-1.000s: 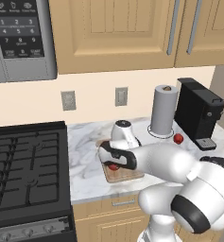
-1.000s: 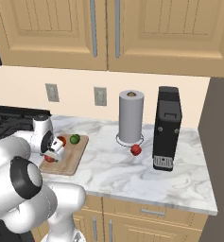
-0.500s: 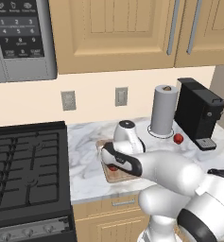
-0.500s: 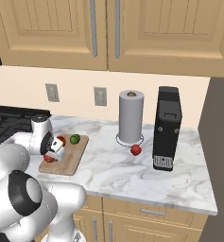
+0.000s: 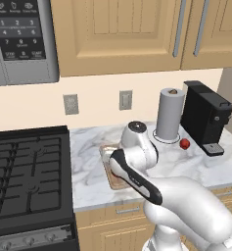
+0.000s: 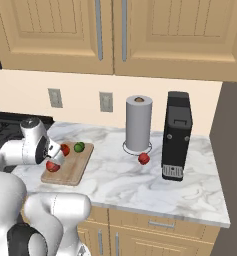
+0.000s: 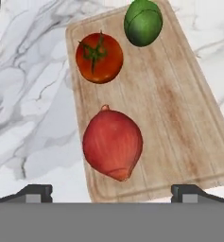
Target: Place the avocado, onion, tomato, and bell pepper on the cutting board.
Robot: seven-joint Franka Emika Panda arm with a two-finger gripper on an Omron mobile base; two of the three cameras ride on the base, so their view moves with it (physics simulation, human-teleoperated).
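The cutting board (image 7: pixel 179 108) lies on the marble counter. On it are the green avocado (image 7: pixel 142 21), the tomato (image 7: pixel 99 57) beside it, and the reddish onion (image 7: pixel 112 144) nearer the board's edge. My gripper (image 7: pixel 112 191) hangs open just above the board, its tips either side of the onion and apart from it. In the right base view, the avocado (image 6: pixel 79 147), tomato (image 6: pixel 65 149) and onion (image 6: pixel 53 166) rest on the board (image 6: pixel 75 170) beside my hand. The red bell pepper (image 6: pixel 144 158) sits on the counter by the paper towel roll, also red bell pepper (image 5: pixel 185 143).
A paper towel roll (image 6: pixel 138 124) and a black coffee machine (image 6: pixel 176 135) stand at the back right of the counter. The stove (image 5: pixel 24 171) lies left of the board. A microwave (image 5: pixel 19 39) hangs above the stove. Wall cabinets run overhead.
The arm has swung and its elbow has drawn back from the board. The three vegetables on the board and the bell pepper stay where they were.
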